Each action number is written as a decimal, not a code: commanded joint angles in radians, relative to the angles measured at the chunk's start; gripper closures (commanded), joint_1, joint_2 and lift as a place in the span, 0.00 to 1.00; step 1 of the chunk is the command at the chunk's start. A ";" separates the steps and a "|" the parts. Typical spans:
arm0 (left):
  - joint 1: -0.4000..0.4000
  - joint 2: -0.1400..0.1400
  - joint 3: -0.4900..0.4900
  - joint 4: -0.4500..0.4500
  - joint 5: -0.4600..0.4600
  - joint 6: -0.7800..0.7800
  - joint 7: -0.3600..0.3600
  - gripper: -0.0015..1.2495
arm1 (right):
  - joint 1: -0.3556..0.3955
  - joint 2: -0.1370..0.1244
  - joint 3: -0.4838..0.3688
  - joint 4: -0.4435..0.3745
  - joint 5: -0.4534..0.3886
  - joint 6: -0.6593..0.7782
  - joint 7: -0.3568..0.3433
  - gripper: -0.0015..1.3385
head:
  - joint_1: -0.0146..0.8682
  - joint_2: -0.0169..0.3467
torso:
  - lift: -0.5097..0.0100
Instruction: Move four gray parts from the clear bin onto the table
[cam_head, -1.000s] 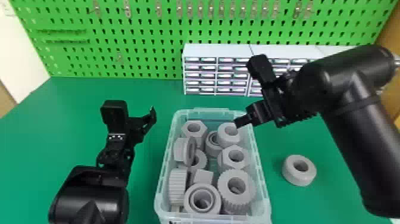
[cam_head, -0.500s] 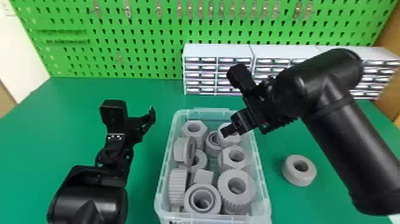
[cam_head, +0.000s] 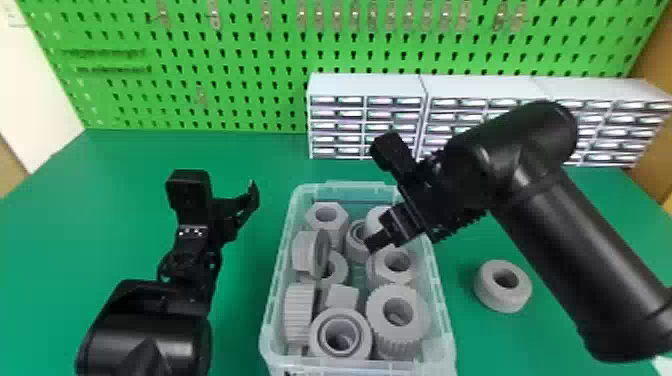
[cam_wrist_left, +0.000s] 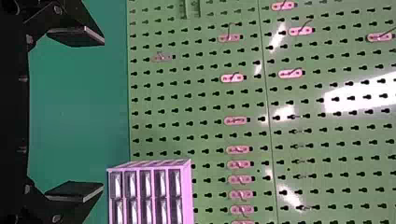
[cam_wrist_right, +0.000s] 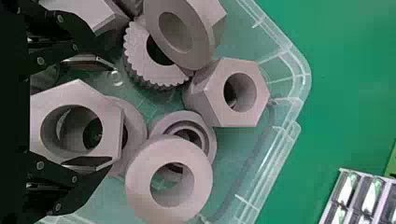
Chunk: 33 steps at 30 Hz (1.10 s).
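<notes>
The clear bin (cam_head: 446, 300) holds several gray parts, among them a ribbed ring (cam_head: 377, 320) and a hex part (cam_head: 330, 235). One gray ring (cam_head: 522, 292) lies on the table right of the bin. My right gripper (cam_head: 382, 243) is over the bin's right half. In the right wrist view its fingers stand apart, my right gripper (cam_wrist_right: 91, 113) open with a gray hex part (cam_wrist_right: 112, 126) between and below them; contact cannot be told. Left of the bin, my left gripper (cam_head: 225, 192) is parked above the table; in the left wrist view my left gripper (cam_wrist_left: 77, 114) is open with nothing between its fingers.
White drawer units (cam_head: 367, 85) stand behind the bin, against the green pegboard (cam_head: 250, 107). Green table surface (cam_head: 265, 160) extends around the bin. The right forearm passes above the table beyond the lone ring.
My right gripper has shifted left and lower in the head view, from the bin's back right side to farther over the parts. The left arm and the parts look unchanged.
</notes>
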 joint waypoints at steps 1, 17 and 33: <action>0.000 0.001 0.000 0.000 0.001 0.000 0.000 0.15 | -0.004 0.002 0.011 0.014 -0.015 0.003 0.000 0.40 | 0.80 0.24 | 0.88; 0.002 0.011 -0.003 0.000 0.005 0.000 -0.001 0.15 | -0.008 0.005 0.044 0.051 -0.032 0.009 0.000 0.40 | 0.80 0.24 | 0.88; 0.002 0.011 -0.003 0.000 0.005 0.000 0.000 0.15 | -0.007 0.007 0.054 0.065 -0.036 0.006 0.000 0.40 | 0.80 0.24 | 0.88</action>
